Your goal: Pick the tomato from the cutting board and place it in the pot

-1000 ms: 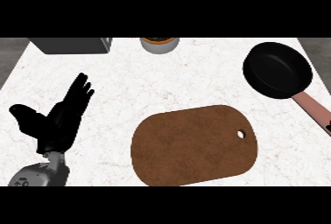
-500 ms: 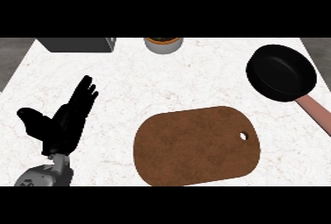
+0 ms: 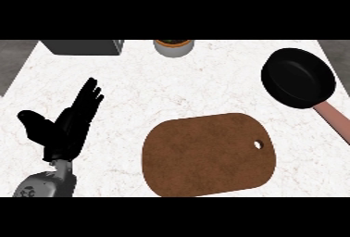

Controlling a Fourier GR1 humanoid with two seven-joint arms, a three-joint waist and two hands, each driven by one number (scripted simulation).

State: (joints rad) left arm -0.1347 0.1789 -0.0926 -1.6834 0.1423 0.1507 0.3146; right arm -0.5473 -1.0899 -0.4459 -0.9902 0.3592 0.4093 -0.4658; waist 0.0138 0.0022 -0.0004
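Marble worktop (image 3: 198, 88) carries a brown board (image 3: 209, 155), bare on top; the tomato shows nowhere. Left hand (image 3: 65, 127) rests at the left, fingers straight and apart. Black pot (image 3: 298, 77) sits far right.

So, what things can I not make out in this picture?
- Tomato: not seen anywhere in the head view; the board shows bare.
- Inside of the pot: only black, so contents cannot be told.
- Right robot hand: outside the view.
- Pot handle: cut by the right edge.
- Grey box and jar: cut by the top edge.
- Left robot hand: open, resting at the left.
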